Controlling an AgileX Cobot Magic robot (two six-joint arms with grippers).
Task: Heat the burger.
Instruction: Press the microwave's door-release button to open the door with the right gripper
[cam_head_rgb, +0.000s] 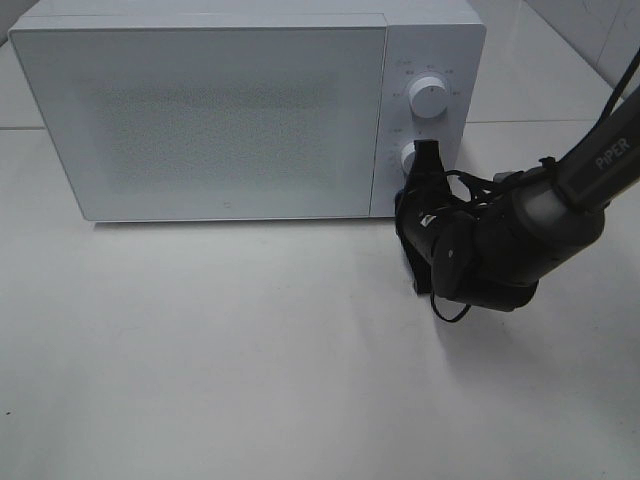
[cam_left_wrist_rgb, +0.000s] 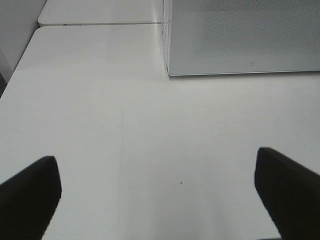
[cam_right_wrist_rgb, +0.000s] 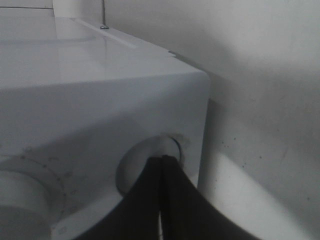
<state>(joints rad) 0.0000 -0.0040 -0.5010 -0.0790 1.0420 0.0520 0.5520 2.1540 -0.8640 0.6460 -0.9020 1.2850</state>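
The burger shows in no view. The white microwave (cam_head_rgb: 230, 110) stands at the back of the table with its door shut. My right gripper (cam_head_rgb: 428, 150) is shut, and its black fingertips press against the microwave's lower knob (cam_head_rgb: 408, 157). In the right wrist view the closed fingers (cam_right_wrist_rgb: 165, 200) meet the lower knob (cam_right_wrist_rgb: 150, 152) at the panel's edge. My left gripper (cam_left_wrist_rgb: 156, 159) is open and holds nothing; it hovers over bare table in front of the microwave's corner (cam_left_wrist_rgb: 240, 35). It is outside the exterior high view.
The upper knob (cam_head_rgb: 430, 97) sits above the lower one on the control panel. The white table (cam_head_rgb: 250, 360) stretches in front of the microwave. The white table top lies behind the right arm (cam_head_rgb: 560, 190).
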